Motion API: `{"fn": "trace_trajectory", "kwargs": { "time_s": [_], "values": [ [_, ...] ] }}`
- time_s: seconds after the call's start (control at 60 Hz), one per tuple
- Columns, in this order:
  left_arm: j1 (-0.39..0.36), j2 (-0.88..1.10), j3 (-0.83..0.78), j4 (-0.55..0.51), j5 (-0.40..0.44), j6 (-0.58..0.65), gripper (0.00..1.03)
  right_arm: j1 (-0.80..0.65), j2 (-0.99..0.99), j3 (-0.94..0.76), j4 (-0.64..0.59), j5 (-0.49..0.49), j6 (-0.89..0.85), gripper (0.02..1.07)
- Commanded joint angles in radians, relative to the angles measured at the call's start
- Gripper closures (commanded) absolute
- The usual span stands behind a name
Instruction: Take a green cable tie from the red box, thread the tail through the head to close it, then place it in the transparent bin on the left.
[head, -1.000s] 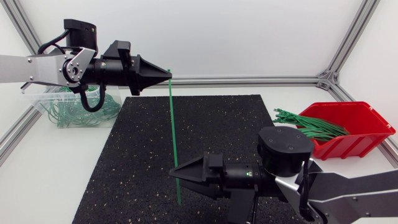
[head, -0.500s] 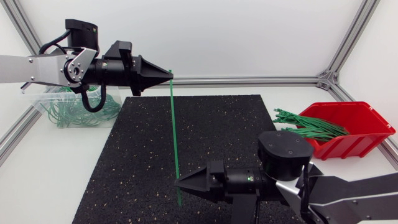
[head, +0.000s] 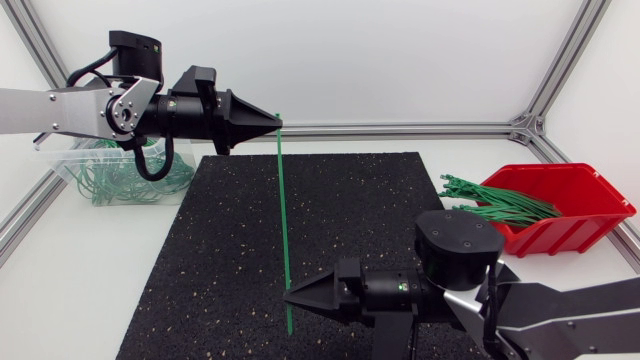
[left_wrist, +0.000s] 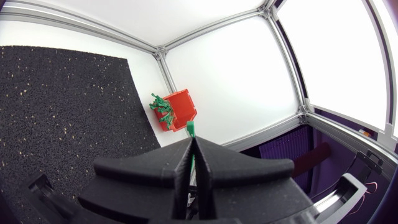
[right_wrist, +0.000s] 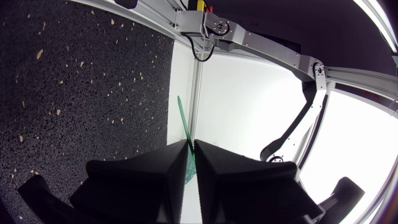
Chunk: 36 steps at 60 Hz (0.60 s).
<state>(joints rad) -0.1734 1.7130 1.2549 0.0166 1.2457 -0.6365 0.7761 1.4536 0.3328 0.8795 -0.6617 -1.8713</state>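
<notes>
A long green cable tie (head: 283, 210) hangs upright over the black mat (head: 360, 210). My left gripper (head: 275, 121) is shut on its top end, high above the mat's far edge. The tie's tip (left_wrist: 190, 129) pokes out past the closed fingers in the left wrist view. My right gripper (head: 290, 295) sits low near the mat's front, fingers pinched on the tie's lower part. The strip (right_wrist: 183, 118) runs out ahead from between those fingers. The red box (head: 575, 215) with more green ties (head: 500, 200) stands at the right. The transparent bin (head: 75, 170) is at the far left.
The transparent bin holds several closed green loops (head: 135, 185). Aluminium frame rails (head: 400, 130) border the table at the back and sides. My left arm (right_wrist: 267, 50) crosses the right wrist view above the tie.
My right gripper's fingers have closed onto the lower part of the tie after dropping slightly. The left gripper and the tie's top have shifted a little to the right.
</notes>
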Motion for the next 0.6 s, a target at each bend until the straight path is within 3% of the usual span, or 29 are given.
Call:
{"fn": "trace_trajectory", "kwargs": {
  "time_s": [0.0, 0.367, 0.5, 0.583],
  "values": [
    [-0.006, -0.020, -0.012, 0.000, 0.015, -0.026, 0.99, -0.009, 0.008, 0.011, -0.001, -0.003, -0.028, 0.98],
    [-0.006, -0.041, -0.031, 0.000, 0.015, -0.014, 0.99, -0.021, -0.022, 0.012, 0.007, 0.008, 0.049, 1.00],
    [-0.009, -0.046, -0.034, 0.000, 0.015, -0.012, 0.99, -0.014, -0.021, 0.011, 0.007, 0.027, 0.070, 0.83],
    [-0.009, -0.050, -0.038, 0.000, 0.015, -0.012, 0.99, -0.014, -0.022, 0.008, 0.007, 0.028, 0.070, 0.82]
  ]
}}
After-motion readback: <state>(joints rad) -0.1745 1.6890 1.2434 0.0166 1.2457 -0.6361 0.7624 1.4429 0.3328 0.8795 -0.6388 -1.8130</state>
